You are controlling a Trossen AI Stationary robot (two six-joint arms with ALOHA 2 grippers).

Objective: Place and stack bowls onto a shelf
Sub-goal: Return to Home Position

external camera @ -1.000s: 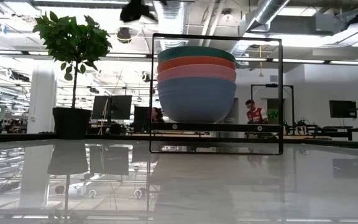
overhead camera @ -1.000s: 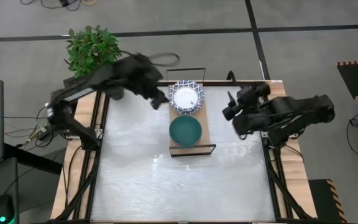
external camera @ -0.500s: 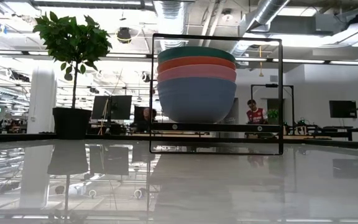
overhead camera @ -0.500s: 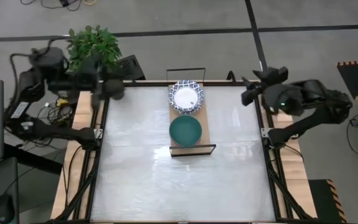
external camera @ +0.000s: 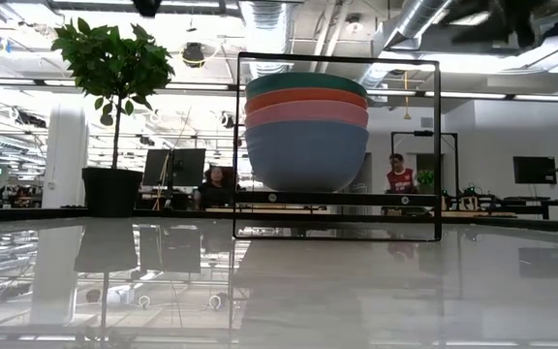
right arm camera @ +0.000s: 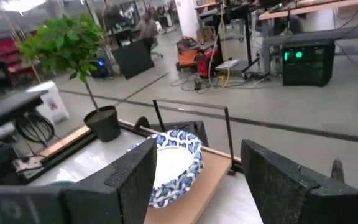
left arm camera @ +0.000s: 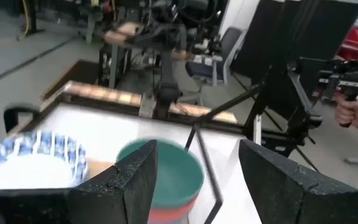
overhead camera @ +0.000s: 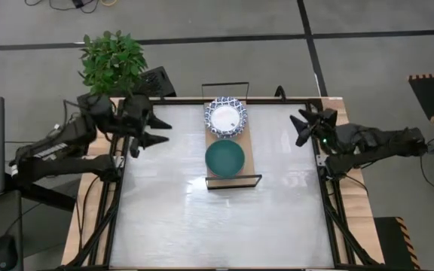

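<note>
The shelf (overhead camera: pixel 230 141) is a light-wood board with black wire frames at both short ends, standing mid-table. On its far half sits a stack of white bowls with blue patterned rims (overhead camera: pixel 225 117) (right arm camera: pixel 174 155). On its near half sits a stack with the dark green bowl (overhead camera: pixel 224 159) (left arm camera: pixel 166 171) on top. The low view shows that stack from the side: green, red, pink, then the slate-blue bowl (external camera: pixel 306 155) resting on the board. My left gripper (overhead camera: pixel 160 132) (left arm camera: pixel 197 186) is open at the table's left edge. My right gripper (overhead camera: pixel 299 128) (right arm camera: pixel 197 186) is open at the right edge. Both point toward the shelf.
A potted green plant (overhead camera: pixel 111 59) stands on the table's far left corner. Wooden side rails (overhead camera: pixel 99 203) run along the table's left and right edges. Pale tabletop (overhead camera: pixel 217 226) spreads before the shelf. People and desks show in the room behind.
My left gripper has drawn back from beside the white bowls on the shelf toward the table's left edge, swinging out past the far left corner and back in. My right arm has pulled back toward the right edge. The bowls have kept still.
</note>
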